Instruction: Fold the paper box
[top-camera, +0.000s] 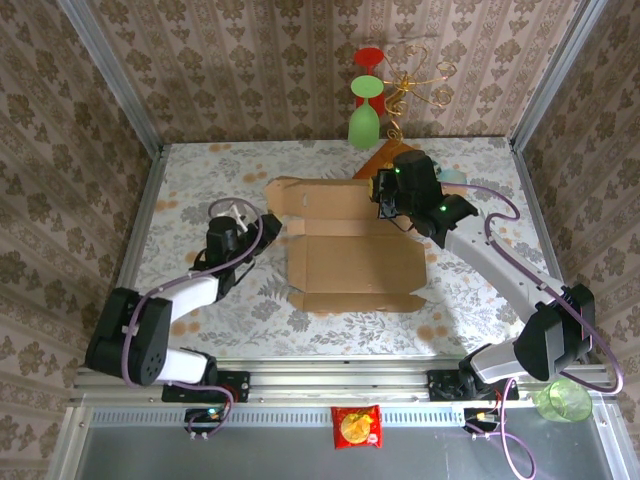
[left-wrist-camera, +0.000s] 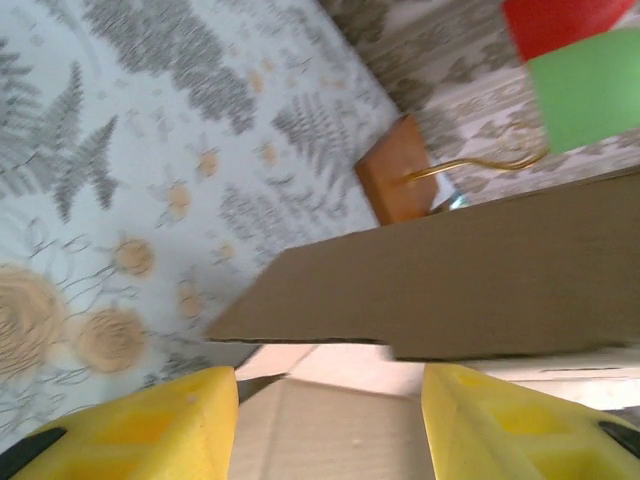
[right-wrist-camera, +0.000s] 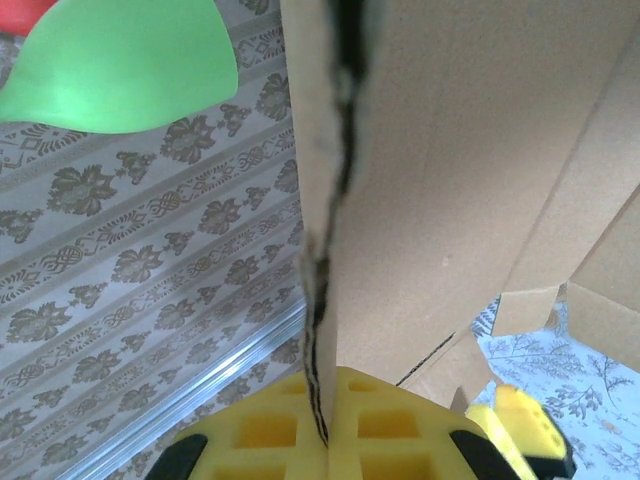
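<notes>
The paper box (top-camera: 350, 262), judged light and creasable, was pinched at its raised upper flap edge by the right gripper (right-wrist-camera: 325, 425); the left gripper (left-wrist-camera: 328, 425) was spread.

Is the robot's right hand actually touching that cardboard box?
Touching. In the right wrist view, the right hand is shut on the edge of a raised flap of the paper box, with the cardboard pinched between its yellow pads.

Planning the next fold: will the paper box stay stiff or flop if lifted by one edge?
Probably stiff between creases: the paper box panel pinched by the right gripper stands straight. Likely hinges at its scored lines. Thin sheet, so probably light; a push may slide it.
</notes>
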